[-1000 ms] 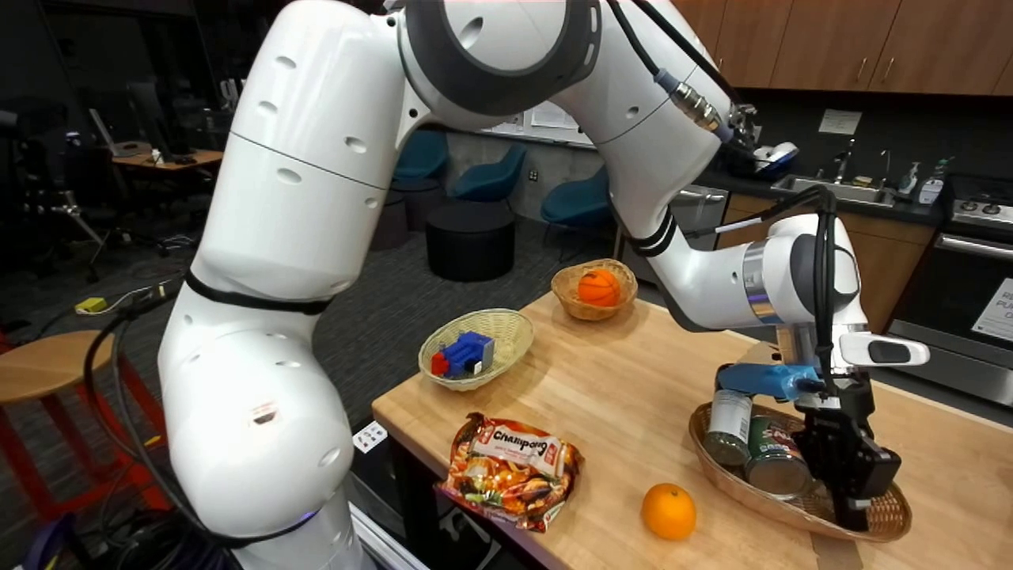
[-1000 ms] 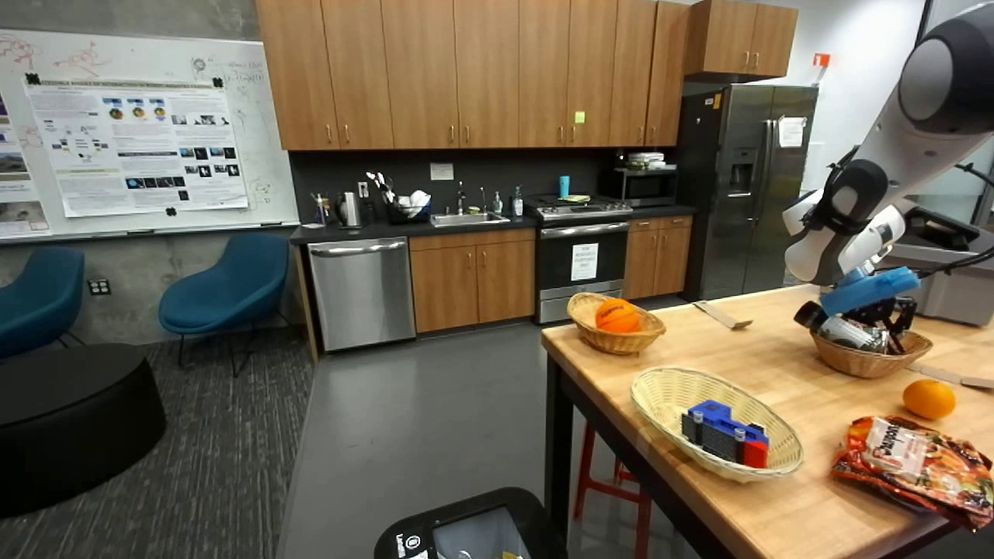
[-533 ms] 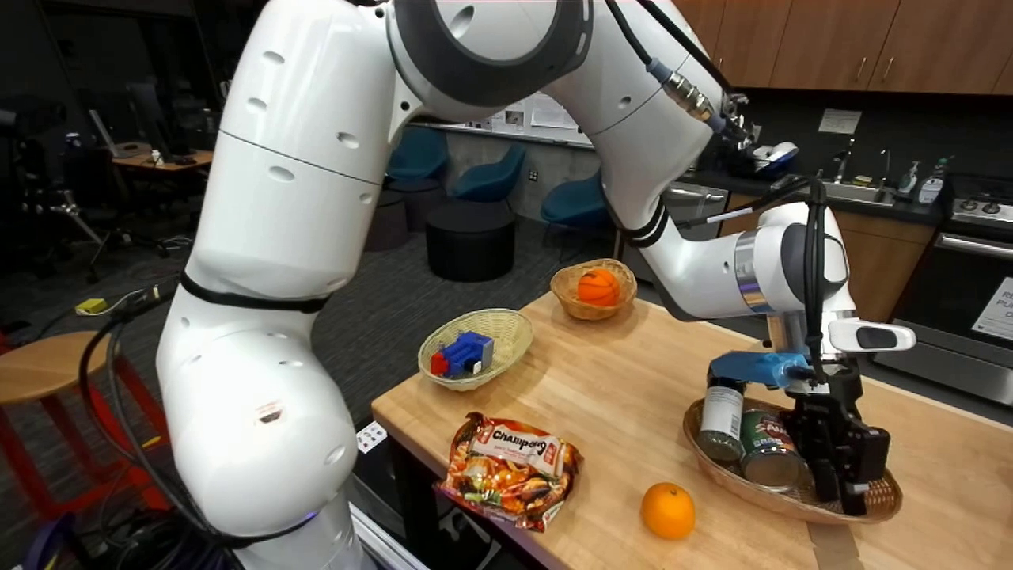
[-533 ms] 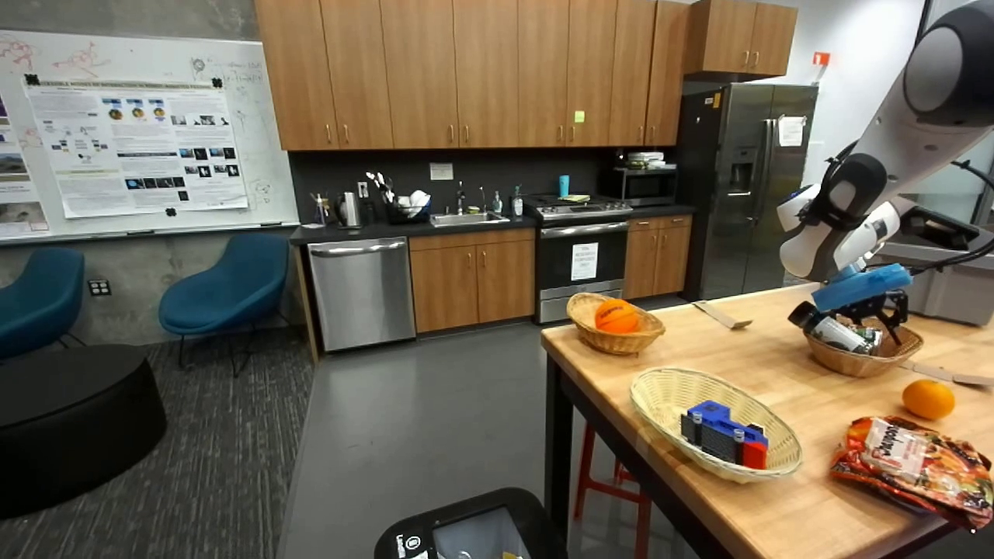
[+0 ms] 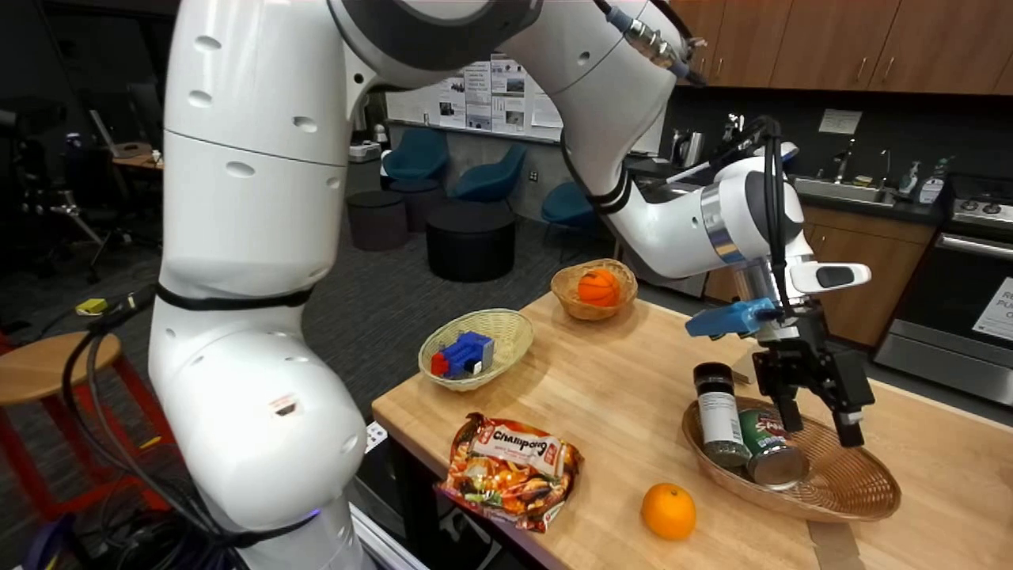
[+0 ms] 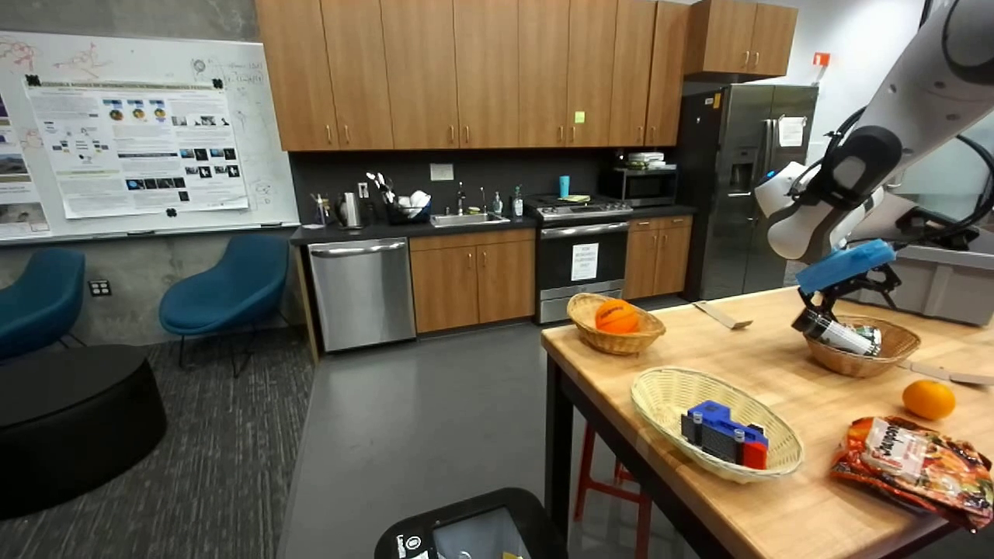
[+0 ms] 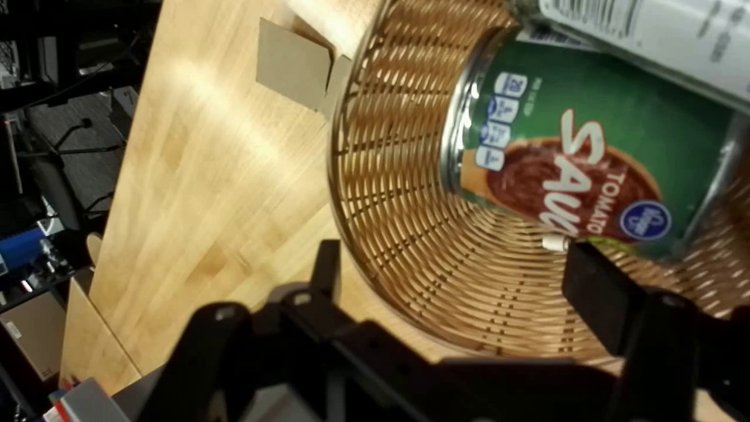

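Seemingly, work well along: can (image 7: 592,146) and jar (image 5: 721,419) rest in basket (image 5: 859,476); your fingers (image 7: 600,299) hang above, wide, empty; orange (image 5: 669,511) outside.

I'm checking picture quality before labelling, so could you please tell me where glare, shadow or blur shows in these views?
Wrist view: pale glare on the table, the gripper dark and soft-edged, big lettering on the sauce can legible. In an exterior view: shiny highlights on the Champong packet, dark background beyond the stool.
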Motion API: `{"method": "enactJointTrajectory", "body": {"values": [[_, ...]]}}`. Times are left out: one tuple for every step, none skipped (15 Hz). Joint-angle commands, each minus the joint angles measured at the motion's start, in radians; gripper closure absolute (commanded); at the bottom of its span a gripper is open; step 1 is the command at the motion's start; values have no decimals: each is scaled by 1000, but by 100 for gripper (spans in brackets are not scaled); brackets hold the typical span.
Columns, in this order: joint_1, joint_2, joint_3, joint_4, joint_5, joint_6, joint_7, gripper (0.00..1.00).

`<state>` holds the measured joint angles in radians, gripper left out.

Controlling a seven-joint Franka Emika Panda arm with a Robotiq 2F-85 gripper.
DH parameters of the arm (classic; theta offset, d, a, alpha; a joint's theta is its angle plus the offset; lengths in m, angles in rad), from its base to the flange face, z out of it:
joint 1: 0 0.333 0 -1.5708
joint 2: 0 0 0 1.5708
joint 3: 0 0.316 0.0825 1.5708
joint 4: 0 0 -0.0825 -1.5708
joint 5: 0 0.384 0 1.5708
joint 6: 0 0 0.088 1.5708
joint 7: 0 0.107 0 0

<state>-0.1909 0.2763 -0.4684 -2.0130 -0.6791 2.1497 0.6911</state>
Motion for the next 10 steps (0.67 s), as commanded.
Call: {"method": "enactJointTrajectory", "body": {"values": [[9, -104, 39, -45, -80, -63, 50, 0], [6, -120, 53, -49, -90, -71, 56, 0], [3, -136, 68, -55, -94, -77, 60, 0], [1, -153, 82, -63, -97, -76, 59, 0], [0, -168, 95, -70, -93, -70, 57, 0], [0, -184, 111, -80, -82, -54, 50, 0], [1, -198, 127, -90, -74, -39, 44, 0], [5, -209, 145, -99, -68, -22, 43, 0], [9, -220, 164, -109, -62, 4, 40, 0], [12, -229, 182, -118, -55, 38, 38, 0]]}}
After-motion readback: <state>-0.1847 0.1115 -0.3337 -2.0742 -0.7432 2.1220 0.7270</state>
